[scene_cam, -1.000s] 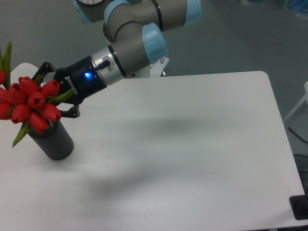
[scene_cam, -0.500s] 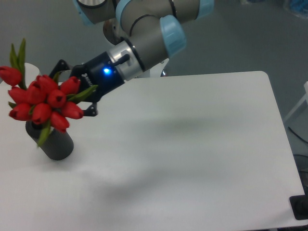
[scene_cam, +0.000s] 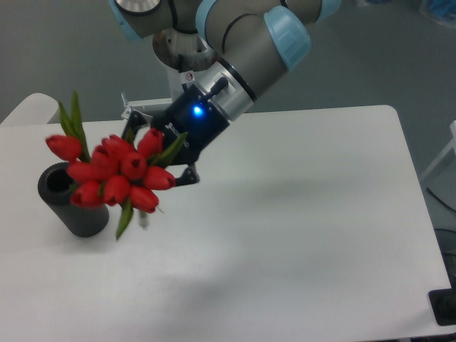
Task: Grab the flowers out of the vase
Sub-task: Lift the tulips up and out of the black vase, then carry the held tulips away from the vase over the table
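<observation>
The flowers (scene_cam: 114, 169), a bunch of red tulip buds with green leaves, hang in the air just right of the vase, fully out of it. My gripper (scene_cam: 162, 153) is shut on the flowers from behind and to the right; its fingers are mostly hidden by buds and leaves. A pale stem end (scene_cam: 143, 221) pokes out below the bunch. The vase (scene_cam: 71, 201) is a matte black cylinder standing upright at the table's left side, its round opening now showing.
The white table (scene_cam: 299, 214) stretches to the right and front of the vase. A dark object (scene_cam: 444, 308) sits at the table's lower right corner. The arm's base stands behind the table's far edge.
The gripper has carried the flowers to the right. They were already held above the vase a second ago and now hang free beside it. The vase has not moved.
</observation>
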You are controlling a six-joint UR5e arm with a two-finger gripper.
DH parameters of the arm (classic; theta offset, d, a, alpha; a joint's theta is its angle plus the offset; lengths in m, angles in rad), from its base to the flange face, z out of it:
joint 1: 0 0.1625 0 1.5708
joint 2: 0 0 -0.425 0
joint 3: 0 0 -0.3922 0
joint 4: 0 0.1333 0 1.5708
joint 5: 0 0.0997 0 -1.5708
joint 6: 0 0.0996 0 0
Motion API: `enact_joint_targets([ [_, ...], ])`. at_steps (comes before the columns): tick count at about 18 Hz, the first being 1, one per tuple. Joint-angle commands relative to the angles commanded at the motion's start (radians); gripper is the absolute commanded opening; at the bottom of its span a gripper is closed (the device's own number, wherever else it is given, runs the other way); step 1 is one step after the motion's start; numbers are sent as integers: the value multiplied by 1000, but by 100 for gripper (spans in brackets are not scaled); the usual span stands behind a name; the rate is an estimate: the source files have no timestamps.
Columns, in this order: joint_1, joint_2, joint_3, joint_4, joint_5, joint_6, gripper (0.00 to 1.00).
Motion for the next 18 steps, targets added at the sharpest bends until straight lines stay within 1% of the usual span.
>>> enact_joint_targets([
  [2, -2, -6, 3, -5, 71, 11, 3],
  [4, -8, -11, 2, -11, 178, 32, 3],
  [6, -18, -15, -11, -17, 290, 89, 3],
  [8, -24, -15, -21, -61, 350, 118, 3],
  [9, -28, -17, -20, -87, 377, 138, 3],
  [10, -35, -17, -12, -118, 428, 165, 3],
  [12, -57, -17, 11, -197, 546, 221, 3],
  [14, -81, -28, 41, -273, 624, 244, 3],
  [16, -84, -34, 51, -310, 680, 246, 3],
  [18, -93, -43, 46, -311, 704, 246, 3],
])
